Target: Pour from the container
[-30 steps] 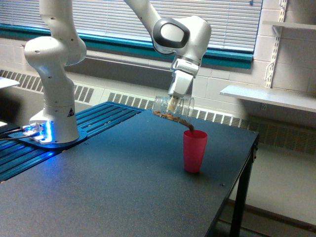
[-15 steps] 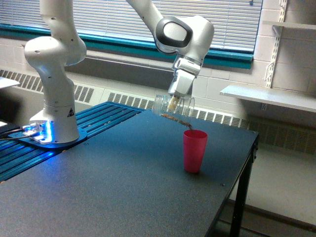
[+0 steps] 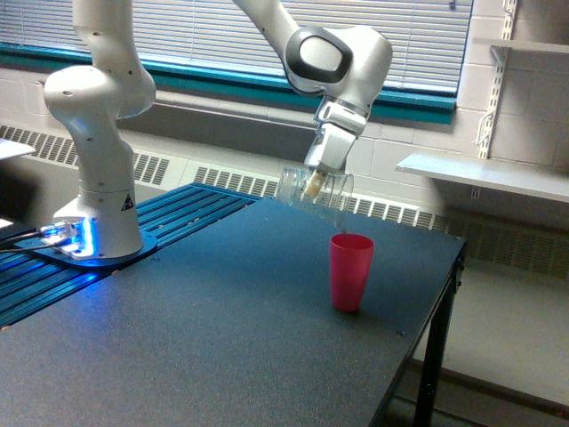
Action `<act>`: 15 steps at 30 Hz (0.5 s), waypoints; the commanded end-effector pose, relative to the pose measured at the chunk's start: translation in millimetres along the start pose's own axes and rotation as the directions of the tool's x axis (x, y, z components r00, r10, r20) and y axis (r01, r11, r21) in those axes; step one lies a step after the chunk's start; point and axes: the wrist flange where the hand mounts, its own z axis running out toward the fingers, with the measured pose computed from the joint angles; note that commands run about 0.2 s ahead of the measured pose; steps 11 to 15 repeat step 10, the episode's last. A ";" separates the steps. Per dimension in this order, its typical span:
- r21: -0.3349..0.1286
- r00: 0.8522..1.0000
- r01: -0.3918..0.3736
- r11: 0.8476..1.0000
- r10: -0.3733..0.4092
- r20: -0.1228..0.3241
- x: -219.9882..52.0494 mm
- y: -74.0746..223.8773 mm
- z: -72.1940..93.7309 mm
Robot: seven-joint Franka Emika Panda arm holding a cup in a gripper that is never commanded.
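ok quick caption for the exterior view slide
Robot hand holds the tipped clear cup above the upright pink cup on the dark table.

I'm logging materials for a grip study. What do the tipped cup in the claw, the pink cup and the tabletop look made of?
Tipped clear tapered cup: likely thin glossy plastic, since the wall behind shows through.
Opaque pink cup: probably plastic, smooth, even matte colour.
Dark tabletop: looks like matte, finely speckled laminate or coated board; it isn't clear which.

The pink cup [image 3: 351, 271] is the only thing standing on the dark table [image 3: 222, 338], with open room all round it. Above it hangs the tipped container [image 3: 313, 192] in the gripper [image 3: 315, 184]; the arm's base [image 3: 93, 236] blocks the exterior view's left.
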 end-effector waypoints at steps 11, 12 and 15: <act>0.039 1.000 0.008 0.999 -0.008 0.007 1.7 5.5 -2.0; 0.039 1.000 0.008 0.999 -0.008 0.007 1.7 5.5 -2.0; 0.039 1.000 0.008 0.999 -0.008 0.007 1.7 5.5 -2.0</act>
